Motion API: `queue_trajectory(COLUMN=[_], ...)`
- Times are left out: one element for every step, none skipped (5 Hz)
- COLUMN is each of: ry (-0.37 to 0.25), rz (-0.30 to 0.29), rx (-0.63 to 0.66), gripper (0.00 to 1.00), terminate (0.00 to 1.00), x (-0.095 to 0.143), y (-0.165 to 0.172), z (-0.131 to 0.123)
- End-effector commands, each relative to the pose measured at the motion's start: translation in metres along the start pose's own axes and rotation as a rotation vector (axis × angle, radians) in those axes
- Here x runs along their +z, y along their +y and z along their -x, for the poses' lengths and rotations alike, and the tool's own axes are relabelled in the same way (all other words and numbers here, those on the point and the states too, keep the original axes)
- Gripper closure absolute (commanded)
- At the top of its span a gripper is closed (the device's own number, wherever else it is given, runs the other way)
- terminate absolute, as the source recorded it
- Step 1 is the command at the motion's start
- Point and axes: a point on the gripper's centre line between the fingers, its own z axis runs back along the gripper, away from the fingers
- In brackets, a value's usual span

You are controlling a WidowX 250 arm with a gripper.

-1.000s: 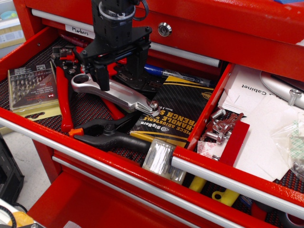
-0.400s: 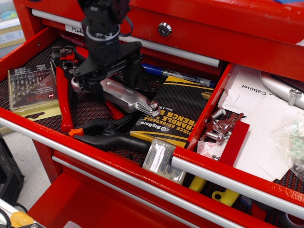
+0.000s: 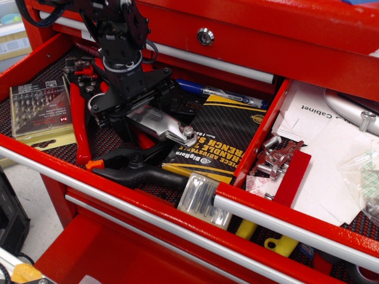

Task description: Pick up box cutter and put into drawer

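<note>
Down in the wide left drawer, the black claw (image 3: 137, 121) straddles the box cutter (image 3: 167, 126), one finger on each side of the silver handle. The jaws are still wide open around the metal, so there is no grip on it yet. The cutter's ring end shows to the claw's left; its round knob pokes out to the claw's right, just over the edge of the black-and-yellow wrench pack (image 3: 220, 137).

Directly beneath and to the left of the claw lie the red-handled pliers (image 3: 79, 118), their handles running toward the front of the drawer. Just in front of the claw sits the black spring clamp (image 3: 135, 167) with its orange tip pointing left. Behind the claw and to its right, a blue marker (image 3: 222, 94) rests along the back of the drawer. Farther left of the claw is a drill bit case (image 3: 39, 106) with a red label.

Well to the claw's right, beyond the red divider wall, is the drawer (image 3: 277, 216) with the silver pull rail. It holds white paper sheets (image 3: 323, 155) and loose silver hardware (image 3: 273, 158). The cutter is not in that drawer; it is apart from it, over in the wider compartment.
</note>
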Motion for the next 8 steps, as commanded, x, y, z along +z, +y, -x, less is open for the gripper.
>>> queue_trajectory(ry=[0.018,0.031,0.059,0.092,0.093,0.103,0.090,-0.028], rz=[-0.041,-0.124,-0.178,-0.193,-0.180,-0.117,-0.015,0.126], rx=[-0.022,-0.006,0.037,0.135,0.141,0.055,-0.073,-0.286], gripper=[1.00,1.00,1.00,1.00,1.00,1.00,1.00,0.00], terminate=[0.00,0.00,0.00,0.00,0.00,0.00,0.00,0.00], x=[0.030,0.060,0.088,0.104,0.110,0.110,0.109,0.106], y=[-0.008,-0.024,-0.041,-0.063,-0.079,-0.086,-0.087,-0.087], z=[0.005,0.019,0.033,0.064,0.106,0.146,0.175,0.195])
